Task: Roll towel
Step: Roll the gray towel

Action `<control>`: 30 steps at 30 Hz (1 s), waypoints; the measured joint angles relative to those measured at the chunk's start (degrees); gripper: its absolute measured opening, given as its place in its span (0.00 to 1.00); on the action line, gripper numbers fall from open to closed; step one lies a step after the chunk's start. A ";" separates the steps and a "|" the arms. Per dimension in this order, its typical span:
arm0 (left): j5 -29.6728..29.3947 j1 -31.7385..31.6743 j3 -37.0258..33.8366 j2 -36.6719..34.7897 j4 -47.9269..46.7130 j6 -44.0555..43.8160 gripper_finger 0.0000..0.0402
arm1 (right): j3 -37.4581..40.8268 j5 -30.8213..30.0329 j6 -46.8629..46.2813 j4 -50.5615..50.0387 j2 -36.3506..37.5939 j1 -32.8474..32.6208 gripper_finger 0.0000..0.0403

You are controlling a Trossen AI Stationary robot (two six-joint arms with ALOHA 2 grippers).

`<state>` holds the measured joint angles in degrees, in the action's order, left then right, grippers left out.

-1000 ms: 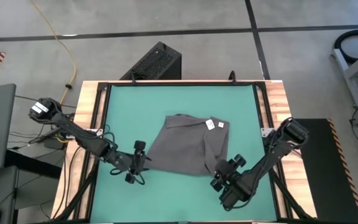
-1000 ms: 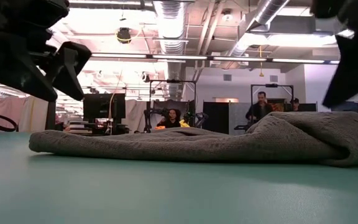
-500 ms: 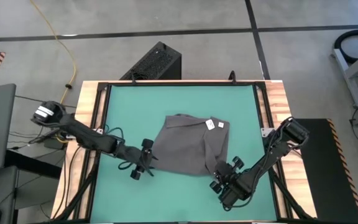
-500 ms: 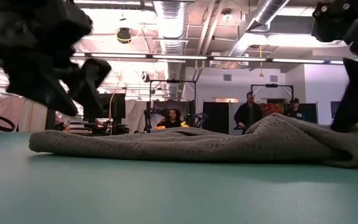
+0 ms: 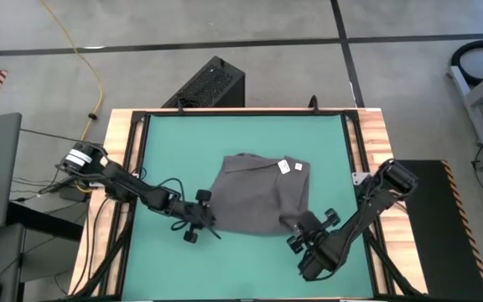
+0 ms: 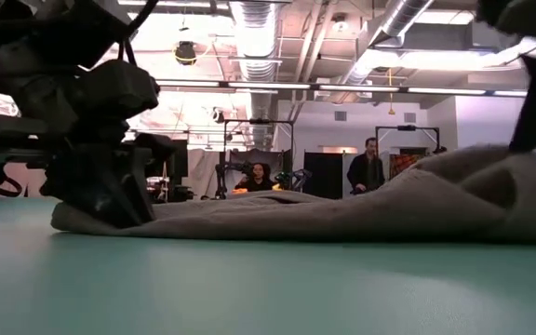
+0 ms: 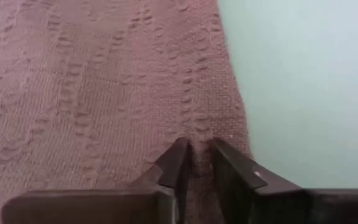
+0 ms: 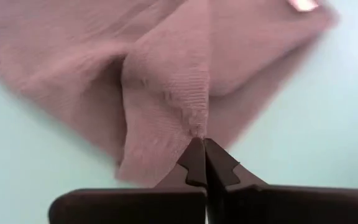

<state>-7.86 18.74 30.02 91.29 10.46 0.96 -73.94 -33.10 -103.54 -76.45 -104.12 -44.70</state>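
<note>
The towel (image 5: 258, 200) is judged to be light, soft and limp: it will sag and fold wherever it is lifted, so it is best taken at the corners or along one edge, with both corners raised together. It is seen as a dark charcoal-grey cloth with a coarse woven surface, lying crumpled and partly folded over itself, with a small white tag (image 5: 285, 168) near its upper right corner. It is placed at the centre of the green mat (image 5: 174, 143) on the worktop (image 5: 120, 126).

The left gripper (image 5: 201, 222) is found at the lower left edge of the towel, and its fingers (image 7: 176, 163) are nearly closed on a small pinch of cloth. The right gripper (image 5: 306, 225) is found at the lower right corner, closed fully on a raised fold of the towel.
</note>
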 joint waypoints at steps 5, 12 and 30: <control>-0.80 -0.35 0.09 -0.14 -4.32 -3.35 0.04 | -3.31 8.39 -7.22 -11.33 0.04 -1.44 0.01; -0.74 -0.37 0.15 -0.14 -5.98 -7.14 0.01 | -2.36 20.42 -10.24 -12.12 -0.19 -2.22 0.06; -0.16 5.21 0.87 -24.89 -18.62 -6.47 0.04 | -7.31 -10.46 15.41 -2.27 0.22 -11.31 0.14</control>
<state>-8.02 23.94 30.89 66.40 -8.16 -5.51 -81.25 -43.56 -88.13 -78.72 -103.89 -56.02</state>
